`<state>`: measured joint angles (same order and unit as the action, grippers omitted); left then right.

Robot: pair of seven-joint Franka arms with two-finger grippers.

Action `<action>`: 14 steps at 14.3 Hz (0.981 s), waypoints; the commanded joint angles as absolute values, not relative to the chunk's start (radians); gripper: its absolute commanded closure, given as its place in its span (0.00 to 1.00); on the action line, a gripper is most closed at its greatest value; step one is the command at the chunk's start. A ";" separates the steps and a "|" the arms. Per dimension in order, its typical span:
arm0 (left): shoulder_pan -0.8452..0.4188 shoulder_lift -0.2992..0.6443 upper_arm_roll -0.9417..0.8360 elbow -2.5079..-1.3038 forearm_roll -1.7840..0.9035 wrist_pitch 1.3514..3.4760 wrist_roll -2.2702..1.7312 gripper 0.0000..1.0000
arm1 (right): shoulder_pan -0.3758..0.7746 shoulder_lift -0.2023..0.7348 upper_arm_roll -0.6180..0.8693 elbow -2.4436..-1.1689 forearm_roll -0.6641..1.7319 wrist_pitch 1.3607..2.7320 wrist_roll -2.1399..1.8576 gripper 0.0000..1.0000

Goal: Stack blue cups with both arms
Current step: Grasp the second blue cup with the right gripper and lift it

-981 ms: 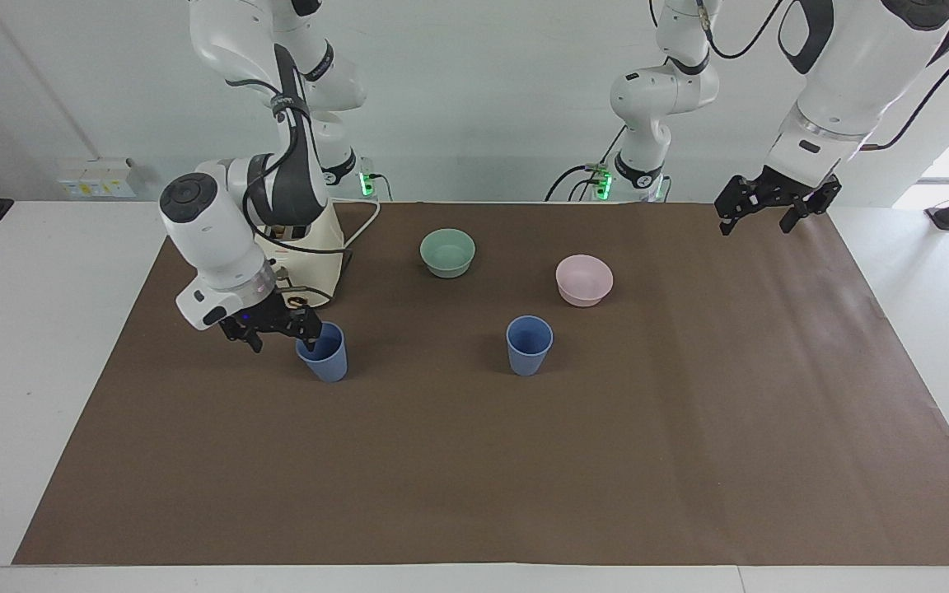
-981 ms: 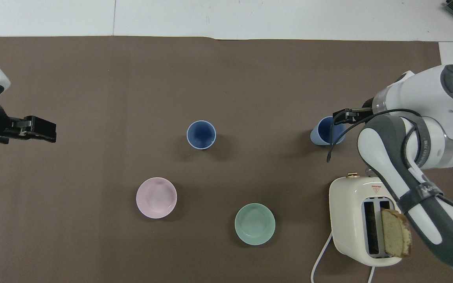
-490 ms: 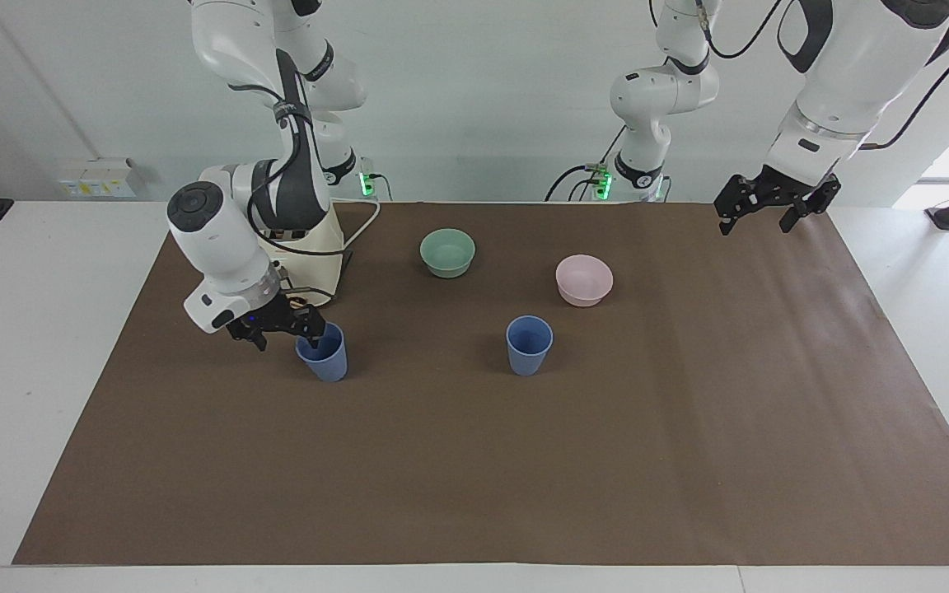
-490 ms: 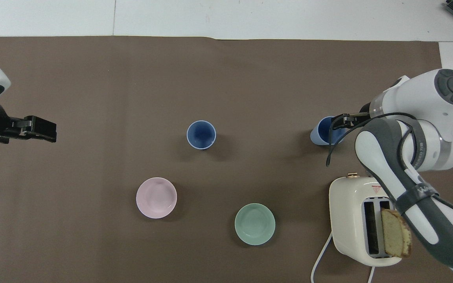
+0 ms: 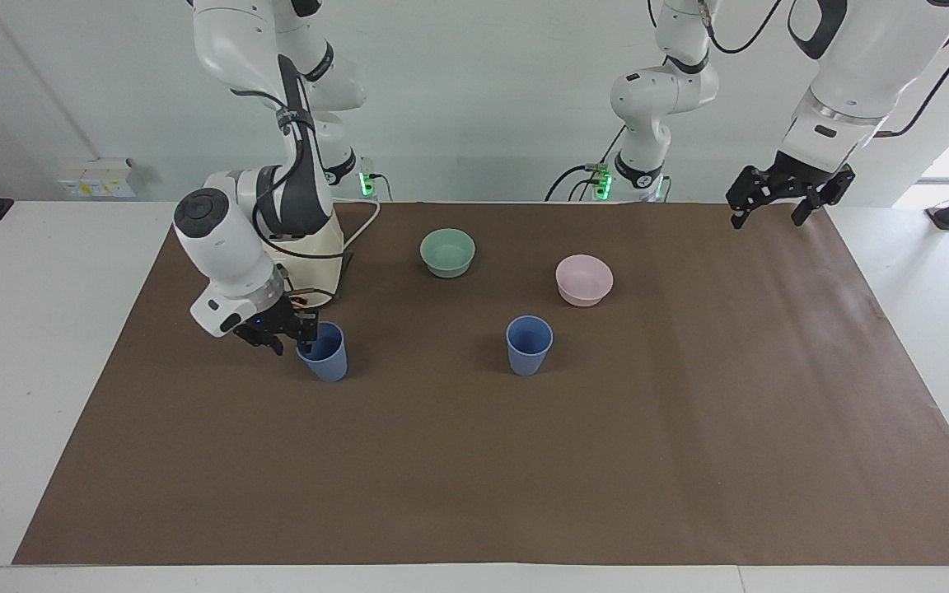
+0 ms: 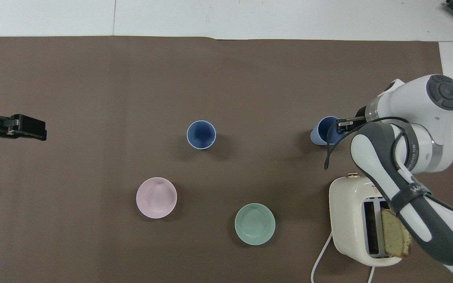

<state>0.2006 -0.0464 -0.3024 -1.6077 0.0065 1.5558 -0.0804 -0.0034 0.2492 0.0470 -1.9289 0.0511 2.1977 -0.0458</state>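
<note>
One blue cup (image 5: 329, 357) (image 6: 321, 133) stands upright on the brown mat toward the right arm's end, just off the toaster. My right gripper (image 5: 303, 336) (image 6: 342, 125) sits at its rim on the side nearer the right arm, one finger inside and one outside, still closing on the wall. The cup rests on the mat. A second blue cup (image 5: 529, 346) (image 6: 201, 135) stands upright mid-mat, untouched. My left gripper (image 5: 769, 216) (image 6: 26, 127) hangs open and empty in the air over the mat's edge at the left arm's end.
A mint-green bowl (image 5: 447, 251) (image 6: 255, 224) and a pink bowl (image 5: 584, 279) (image 6: 156, 197) sit nearer the robots than the cups. A cream toaster (image 5: 314, 239) (image 6: 348, 220) with a bread slice (image 6: 395, 236) stands beside the right arm's wrist.
The right gripper's fingers have come down to the cup's rim and are still closing, and its wrist has swung slightly. The left gripper has drifted up and outward toward the mat's edge. Neither cup has moved.
</note>
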 commanded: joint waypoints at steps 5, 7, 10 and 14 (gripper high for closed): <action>0.051 -0.071 -0.149 -1.624 -0.008 1.549 -0.064 0.00 | -0.005 0.249 0.052 -1.916 0.064 2.203 -0.072 1.00; 0.054 -0.074 -0.150 -1.628 -0.009 1.545 -0.064 0.00 | -0.005 0.242 0.078 -1.860 0.066 2.145 -0.064 1.00; 0.058 -0.080 -0.150 -1.631 -0.009 1.540 -0.064 0.00 | -0.002 0.241 0.149 -1.746 0.063 2.054 0.149 1.00; 0.083 -0.084 -0.147 -1.638 -0.061 1.551 -0.069 0.00 | 0.096 0.255 0.173 -1.623 0.048 1.987 0.415 1.00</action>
<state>0.0727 -0.0554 -0.1581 -1.6108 -0.0309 1.5518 -0.0787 0.0579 0.2372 0.1684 -1.6816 0.0552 2.0223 0.3099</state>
